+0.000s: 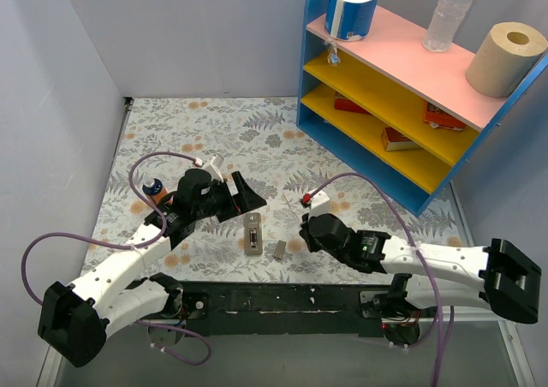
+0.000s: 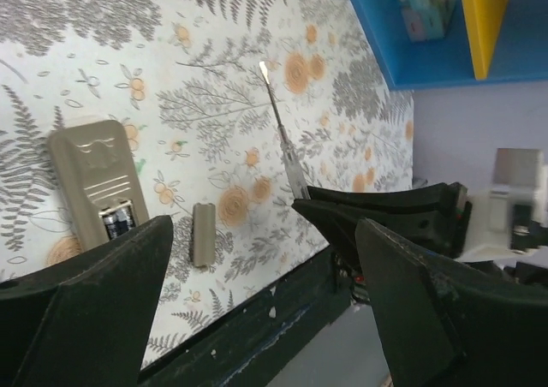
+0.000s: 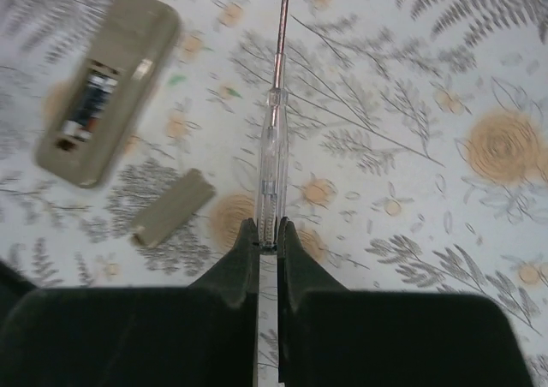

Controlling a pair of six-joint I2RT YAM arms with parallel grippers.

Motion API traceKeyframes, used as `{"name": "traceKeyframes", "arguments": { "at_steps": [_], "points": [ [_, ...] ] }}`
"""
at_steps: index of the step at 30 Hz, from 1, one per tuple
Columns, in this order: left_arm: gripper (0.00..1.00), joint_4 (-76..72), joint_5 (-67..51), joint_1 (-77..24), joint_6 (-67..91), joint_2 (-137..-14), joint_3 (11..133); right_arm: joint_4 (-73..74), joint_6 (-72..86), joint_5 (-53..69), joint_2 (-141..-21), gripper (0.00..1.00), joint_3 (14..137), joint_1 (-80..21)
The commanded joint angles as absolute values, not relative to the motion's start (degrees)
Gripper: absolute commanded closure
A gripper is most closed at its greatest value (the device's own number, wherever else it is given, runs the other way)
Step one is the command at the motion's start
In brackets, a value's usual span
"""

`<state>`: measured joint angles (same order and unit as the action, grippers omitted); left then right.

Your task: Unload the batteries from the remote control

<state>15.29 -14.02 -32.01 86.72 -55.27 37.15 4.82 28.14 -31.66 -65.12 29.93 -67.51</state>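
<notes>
- Right gripper: fingers closed to a narrow slit, pinching the near end of the clear handle of the long thin stick. The metal shaft runs straight out ahead of them.
- Stick tip: over the floral cloth, apart from the remote; whether it touches the cloth cannot be told.
- Left gripper: fingers spread wide, nothing between them, hanging just left of the remote.
- Remote control: flat on the cloth near the table's near edge, between the two grippers, grey back up, compartment uncovered.
- Batteries: both seated side by side in the recess; none out yet.
- Lid: loose on the cloth, just right of the remote, not touching it.
- Step in hand, as judged: hand the stick over to the left gripper.
- Handling notes: the grip sits at the far back of a long lever, so keep the pinch firm and press gently. Set the tip under one end of a cell, not on top. The remote will probably slide on cloth, so bring the free fingers down to brace its body first.
</notes>
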Motion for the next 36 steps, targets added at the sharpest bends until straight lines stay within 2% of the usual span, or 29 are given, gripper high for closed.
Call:
{"name": "traceKeyframes", "arguments": {
  "at_steps": [1,5,8,12,16,22,28,31,32,36],
  "points": [
    [0.15,11.1,-23.1,-32.0,85.0,-55.1,37.1,-6.0,19.0,-18.2,-59.2,0.99,29.5,-67.4],
    [0.28,6.7,-28.7,-32.0,86.0,-56.2,35.7,-9.6,20.2,-10.3,-57.2,0.99,29.5,-67.4],
    [0.36,4.5,-31.0,-32.0,85.9,-56.2,35.1,-11.8,22.1,-8.2,-55.9,0.99,29.0,-67.4],
    [0.51,3.2,-31.6,-32.0,86.6,-55.4,34.2,-15.9,25.0,-7.5,-53.4,0.99,26.9,-67.4],
    [0.57,0.8,-32.7,-32.0,89.2,-54.8,31.9,-17.5,26.4,-7.5,-52.0,0.99,25.4,-67.3],
    [0.6,-2.1,-32.8,-32.0,92.2,-55.5,30.1,-18.4,26.6,-6.8,-50.7,0.99,25.0,-67.1],
    [0.81,-4.0,-31.9,-32.0,95.4,-54.9,29.5,-19.3,26.9,-5.4,-50.0,0.99,24.3,-66.7],
    [0.99,-6.7,-33.0,-32.0,99.2,-54.9,28.3,-19.5,25.9,-5.7,-50.0,0.99,24.6,-66.6],
    [1.0,-7.4,-33.2,-32.0,100.4,-54.9,28.0,-19.4,25.5,-6.1,-50.0,0.99,24.7,-66.6],
    [1.0,-6.1,-32.5,-32.0,105.7,-54.9,27.6,-21.0,18.8,-6.9,-48.9,0.69,24.6,-66.7]
  ]
}}
